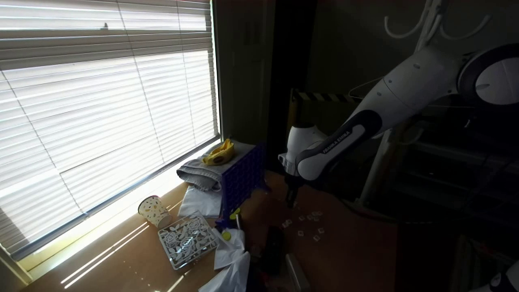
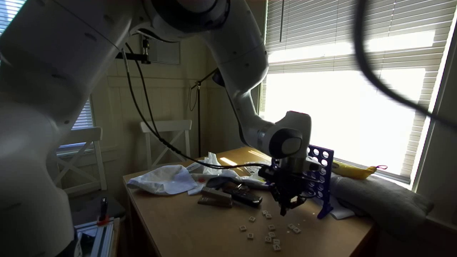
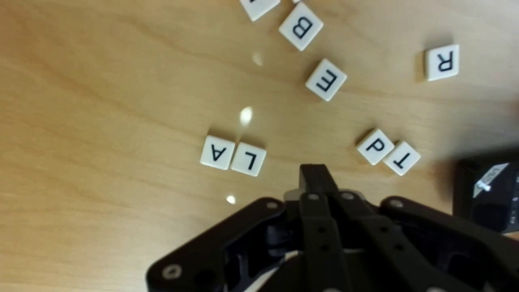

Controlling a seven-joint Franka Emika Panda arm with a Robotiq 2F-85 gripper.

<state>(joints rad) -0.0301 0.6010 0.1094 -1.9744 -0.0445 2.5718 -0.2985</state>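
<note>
My gripper (image 3: 318, 176) is shut with its black fingertips together and nothing visible between them. It points down above the wooden table, also seen in both exterior views (image 1: 290, 199) (image 2: 288, 207). White letter tiles lie below it. In the wrist view the A tile (image 3: 217, 153) and L tile (image 3: 248, 159) sit side by side, left of the fingertips. The P tile (image 3: 375, 146) and T tile (image 3: 401, 158) touch or nearly touch on the right. The E tile (image 3: 326, 80), B tile (image 3: 301, 26) and R tile (image 3: 442, 62) lie farther up. Other tiles are cut off at the top edge.
A blue upright rack with round holes (image 2: 323, 171) stands close beside the gripper. A grey towel (image 2: 375, 196) with a yellow item (image 1: 219, 154) lies behind it. A black device (image 2: 242, 196), a beige block (image 2: 215, 197), white cloths, a metal trivet (image 1: 188, 239) and a cup (image 1: 155, 211) are around.
</note>
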